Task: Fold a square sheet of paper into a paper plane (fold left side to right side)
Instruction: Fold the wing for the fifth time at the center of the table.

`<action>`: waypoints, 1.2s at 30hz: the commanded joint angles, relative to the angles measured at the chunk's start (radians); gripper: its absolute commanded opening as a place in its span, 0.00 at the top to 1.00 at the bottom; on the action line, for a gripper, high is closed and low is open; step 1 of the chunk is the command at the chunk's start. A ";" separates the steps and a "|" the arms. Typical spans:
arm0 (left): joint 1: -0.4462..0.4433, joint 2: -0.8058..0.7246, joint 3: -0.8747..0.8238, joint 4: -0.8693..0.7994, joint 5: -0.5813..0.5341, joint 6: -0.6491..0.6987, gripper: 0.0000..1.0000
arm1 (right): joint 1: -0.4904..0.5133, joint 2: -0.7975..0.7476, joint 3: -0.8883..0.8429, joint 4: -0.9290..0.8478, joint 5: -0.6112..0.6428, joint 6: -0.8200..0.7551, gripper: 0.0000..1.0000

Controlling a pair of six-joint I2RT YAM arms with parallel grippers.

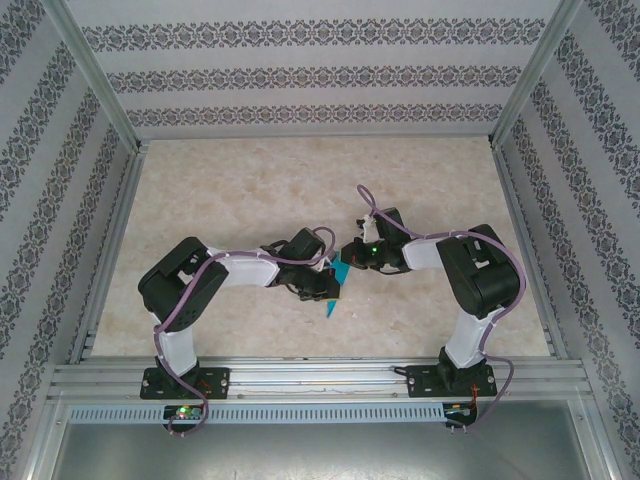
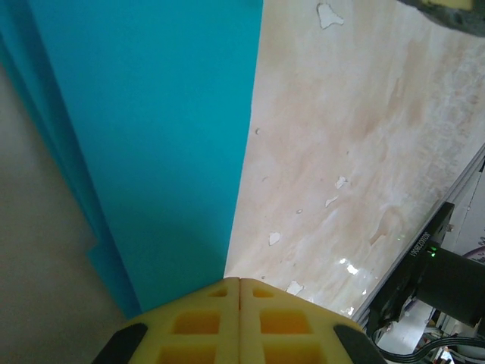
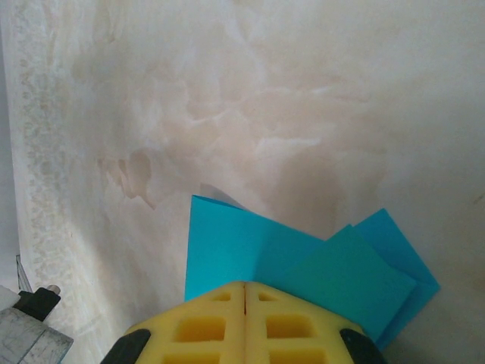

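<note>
My left jaws and right jaws are both fully closed, each with its tips at the part-folded teal sheet of paper (image 1: 334, 285) at mid-frame in the top view, over the table (image 1: 230, 190). I judge the fold half done. Next I must align the edges, then press the crease.

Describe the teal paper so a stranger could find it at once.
On the pale marbled table, look at the near middle, where the shut left claw and right claw meet. The folded teal paper sits at their tips: layered, sharp-cornered, the only blue thing among beige tabletop and black-and-white arms.
</note>
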 commanded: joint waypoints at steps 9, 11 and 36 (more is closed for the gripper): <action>-0.005 0.042 -0.035 -0.025 -0.025 0.022 0.94 | 0.024 0.045 -0.008 -0.162 0.056 -0.019 1.00; -0.005 0.046 -0.042 -0.020 -0.028 0.019 0.94 | 0.024 0.031 0.008 -0.169 0.039 -0.017 1.00; -0.005 0.050 -0.075 -0.031 -0.066 0.055 0.98 | 0.090 -0.183 -0.099 -0.018 0.007 0.001 1.00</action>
